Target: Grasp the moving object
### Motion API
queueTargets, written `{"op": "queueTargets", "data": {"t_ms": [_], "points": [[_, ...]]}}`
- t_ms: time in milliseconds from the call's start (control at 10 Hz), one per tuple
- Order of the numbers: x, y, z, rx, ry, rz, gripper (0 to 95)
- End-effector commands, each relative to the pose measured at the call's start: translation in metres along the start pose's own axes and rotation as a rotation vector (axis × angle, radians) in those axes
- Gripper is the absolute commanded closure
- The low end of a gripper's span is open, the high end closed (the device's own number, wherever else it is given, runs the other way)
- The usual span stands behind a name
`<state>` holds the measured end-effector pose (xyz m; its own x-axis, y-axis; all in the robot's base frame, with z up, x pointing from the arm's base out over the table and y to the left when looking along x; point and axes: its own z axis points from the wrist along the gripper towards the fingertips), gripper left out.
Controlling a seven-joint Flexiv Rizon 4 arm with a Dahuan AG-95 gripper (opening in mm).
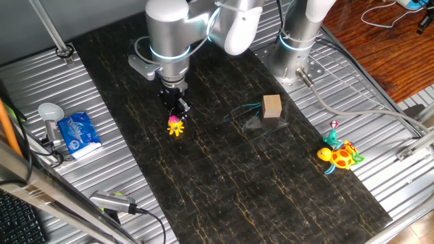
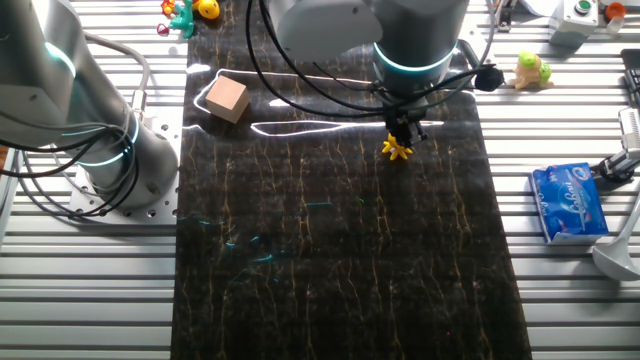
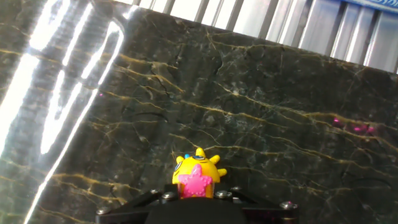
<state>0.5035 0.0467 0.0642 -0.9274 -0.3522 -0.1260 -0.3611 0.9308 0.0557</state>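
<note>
The moving object [image 1: 175, 126] is a tiny toy with a pink star top and yellow petal legs, above the dark mat left of centre. It also shows in the other fixed view [image 2: 397, 150] and low in the hand view [image 3: 198, 174]. My gripper [image 1: 178, 114] holds it from above; it also shows in the other fixed view [image 2: 401, 136]. In the hand view my gripper [image 3: 198, 188] has its black jaws pressed against both sides of the pink top. The toy's legs stick out below the fingertips, clear of the mat.
A tan wooden cube [image 1: 272, 106] sits on the mat to the right. A yellow-red-teal turtle toy [image 1: 341, 156] lies at the mat's right edge. A blue packet [image 1: 79, 133] and a spoon [image 1: 49, 112] lie on the metal slats at the left. The arm's base [image 1: 296, 61] stands behind.
</note>
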Motion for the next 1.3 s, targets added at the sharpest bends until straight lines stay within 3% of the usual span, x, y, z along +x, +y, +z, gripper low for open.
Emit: {"op": "queueTargets", "data": {"t_ms": [100,1200,1300], "points": [[0.000,-0.001,0.006,0.002,0.000,0.000,95.0],[0.000,-0.001,0.006,0.002,0.000,0.000,95.0],[-0.026,0.002,-0.095,-0.064,0.125,0.041,95.0]]}}
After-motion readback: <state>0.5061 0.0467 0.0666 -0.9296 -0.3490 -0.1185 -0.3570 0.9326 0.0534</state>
